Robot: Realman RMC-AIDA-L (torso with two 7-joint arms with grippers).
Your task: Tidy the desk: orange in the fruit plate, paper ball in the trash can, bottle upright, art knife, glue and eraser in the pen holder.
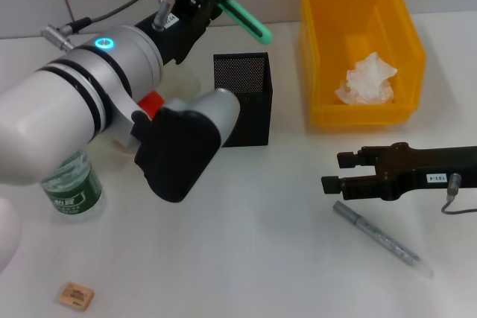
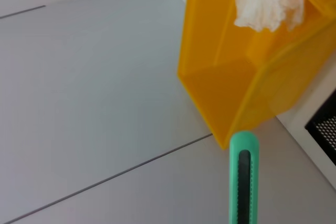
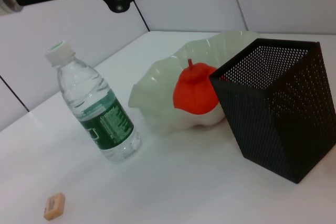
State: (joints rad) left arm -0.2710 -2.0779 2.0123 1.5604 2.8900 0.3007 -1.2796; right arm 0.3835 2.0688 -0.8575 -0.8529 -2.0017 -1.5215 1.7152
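The left arm [image 1: 89, 109] covers most of the fruit plate [image 1: 192, 80] and all but a sliver of the orange [image 1: 152, 102] at about nine o'clock from the pen holder [image 1: 243, 98]. It also hides the bottle's [image 1: 71, 188] cap and shoulders. The art knife's [image 2: 243, 179] handle end runs off the frame in the left wrist view. The right gripper [image 1: 335, 171] is cut at three o'clock, its arm out of frame. The eraser's [image 1: 77, 295] printing is too small to read.

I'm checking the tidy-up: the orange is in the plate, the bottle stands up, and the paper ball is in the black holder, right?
Not quite. The paper ball lies in the yellow trash can, as the head view shows. The orange is in the fruit plate and the bottle stands upright.
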